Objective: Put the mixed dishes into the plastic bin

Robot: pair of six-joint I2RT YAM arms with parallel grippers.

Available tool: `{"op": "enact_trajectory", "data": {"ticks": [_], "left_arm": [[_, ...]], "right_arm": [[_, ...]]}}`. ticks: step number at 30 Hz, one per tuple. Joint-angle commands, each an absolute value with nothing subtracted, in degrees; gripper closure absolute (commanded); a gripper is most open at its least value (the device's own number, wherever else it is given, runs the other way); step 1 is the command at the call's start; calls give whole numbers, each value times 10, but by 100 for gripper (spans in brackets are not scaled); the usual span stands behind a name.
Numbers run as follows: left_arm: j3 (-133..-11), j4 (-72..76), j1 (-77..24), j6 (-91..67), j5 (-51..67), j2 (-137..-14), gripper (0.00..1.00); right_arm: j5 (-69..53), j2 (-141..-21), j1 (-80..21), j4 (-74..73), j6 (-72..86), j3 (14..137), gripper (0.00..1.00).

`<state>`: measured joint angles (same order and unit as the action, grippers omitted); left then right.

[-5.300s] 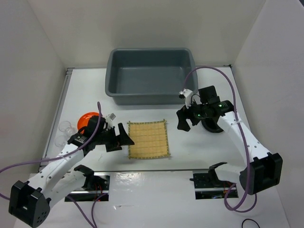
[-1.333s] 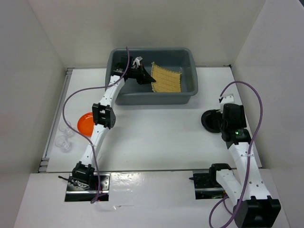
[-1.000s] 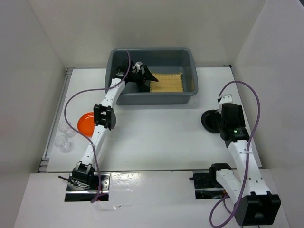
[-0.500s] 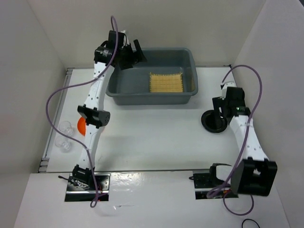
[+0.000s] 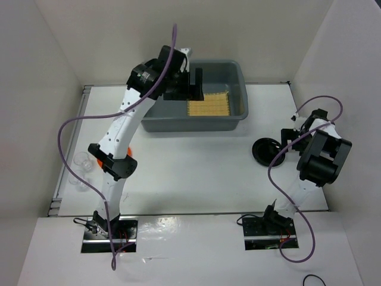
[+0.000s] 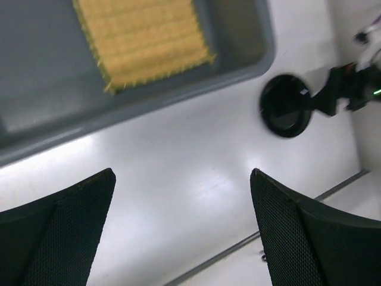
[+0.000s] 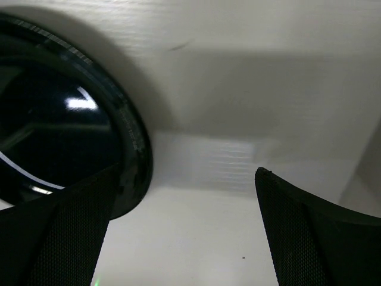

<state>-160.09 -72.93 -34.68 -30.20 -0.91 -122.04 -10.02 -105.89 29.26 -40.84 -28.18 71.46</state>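
Grabbing the black dish (image 5: 269,152) looks next: right gripper (image 7: 186,179) sits wide open beside its rim, so straddle the rim before closing. Meanwhile the mat (image 5: 208,105) is already in the bin (image 5: 196,124); left gripper (image 6: 181,176) open too.

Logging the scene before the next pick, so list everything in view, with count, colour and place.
plastic bin: one, blue-grey, far middle of the table
woven mat: one, yellow, flat inside the bin, right half
shallow dish: one, black, on the table at the right, outside the bin
plate: one, orange, on the table at the left, mostly hidden behind the left arm
clear cups: two, transparent, at the left edge of the table, beside the plate
table: one, white
left gripper: one, black, open, raised over the bin
right gripper: one, black, open, empty, just beside the black dish
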Motion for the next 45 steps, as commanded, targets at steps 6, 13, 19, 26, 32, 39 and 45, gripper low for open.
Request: {"op": "enact_trajectory", "data": {"ticks": [6,13,19,26,32,39,45], "left_arm": [[-1293,-621,-409,-356,-19,-1080,0],[-963,-468,-367,-444,32,-868,0],[-871,-473,-348,-474,43,-792,0],[-839,-468,-348,-494,48,-767,0],[-826,-456,-338,-499,48,-754,0],[-816,-456,-307,-480,59,-744,0],[-810,-450,-281,-462,65,-738,0]], "right_arm": [[-300,-1180,328,-555,-428,762,2],[-324,-1252,306,-571,-440,762,17],[-330,-1303,262,-584,-440,780,30],[-331,-1355,247,-592,-407,827,87],[-300,-1272,258,-585,-390,822,100],[-330,-1085,291,-738,-513,934,100],[-318,-938,205,-745,-516,1046,100]]}}
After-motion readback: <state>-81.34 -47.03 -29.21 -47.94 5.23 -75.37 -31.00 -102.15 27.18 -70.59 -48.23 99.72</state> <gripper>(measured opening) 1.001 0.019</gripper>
